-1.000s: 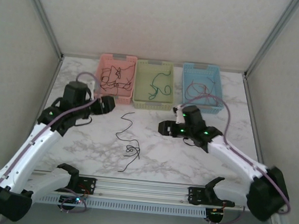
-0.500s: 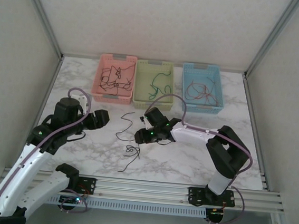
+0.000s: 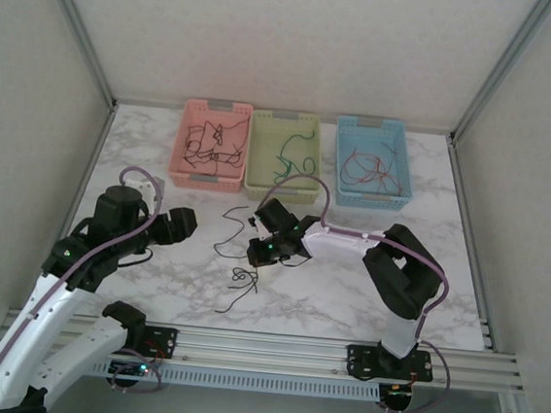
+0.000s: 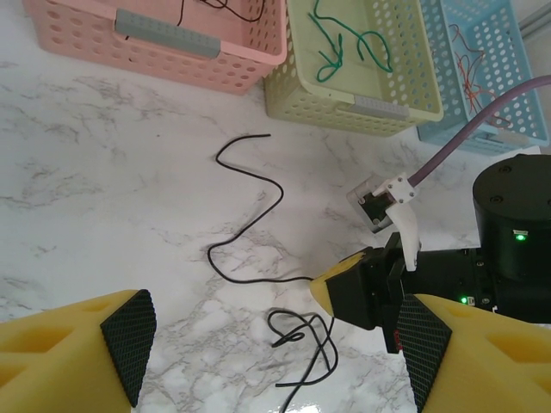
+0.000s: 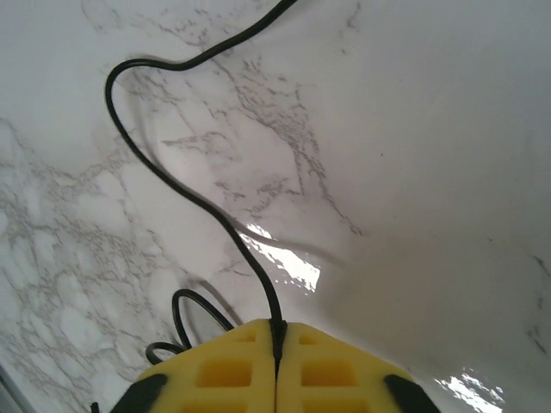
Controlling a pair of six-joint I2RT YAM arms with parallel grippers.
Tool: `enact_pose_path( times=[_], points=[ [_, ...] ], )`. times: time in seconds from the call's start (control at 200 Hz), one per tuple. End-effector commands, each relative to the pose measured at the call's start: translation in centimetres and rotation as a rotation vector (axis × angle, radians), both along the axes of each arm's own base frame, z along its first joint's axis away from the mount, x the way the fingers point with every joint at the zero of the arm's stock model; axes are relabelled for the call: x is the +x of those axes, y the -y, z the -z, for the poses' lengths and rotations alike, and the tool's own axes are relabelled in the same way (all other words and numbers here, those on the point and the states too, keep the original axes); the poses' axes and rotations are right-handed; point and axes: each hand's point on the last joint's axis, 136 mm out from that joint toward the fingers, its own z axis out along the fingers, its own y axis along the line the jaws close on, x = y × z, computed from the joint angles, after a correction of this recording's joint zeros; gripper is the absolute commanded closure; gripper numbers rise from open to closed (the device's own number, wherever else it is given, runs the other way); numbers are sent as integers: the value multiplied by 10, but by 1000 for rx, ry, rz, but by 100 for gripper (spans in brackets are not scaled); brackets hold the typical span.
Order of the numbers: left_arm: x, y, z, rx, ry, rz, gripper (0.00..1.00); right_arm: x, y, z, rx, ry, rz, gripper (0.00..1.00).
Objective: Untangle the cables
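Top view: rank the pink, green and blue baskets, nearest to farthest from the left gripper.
1. pink basket: left end of the row, just beyond the left gripper.
2. green basket: middle of the row.
3. blue basket: right end of the row, across the table.

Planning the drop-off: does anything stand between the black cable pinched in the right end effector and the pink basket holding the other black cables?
Nothing visible does. From the right end effector, shut on the black cable, marble table, with that cable's loose upper stretch lying on it, runs to the pink basket. The open left end effector sits left of that line.
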Motion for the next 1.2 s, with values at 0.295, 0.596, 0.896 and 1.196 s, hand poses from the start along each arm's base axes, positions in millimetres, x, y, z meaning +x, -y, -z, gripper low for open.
enact_pose_path(
  times=[0.295, 0.596, 0.896, 1.196],
  points=[
    [-4, -4, -3, 18, 11, -8, 23, -1, -2, -118, 214, 306, -102, 100],
    [-7, 14, -8, -72, 16, 62, 24, -11, 41, -197, 318, 559, -82, 100],
    [-17, 56, -50, -196, 96, 314, 23, -26, 74, -237, 376, 679, -96, 100],
    [-27, 71, -113, 204, 421, 614, 19, -39, 81, -266, 445, 679, -131, 100]
  ],
)
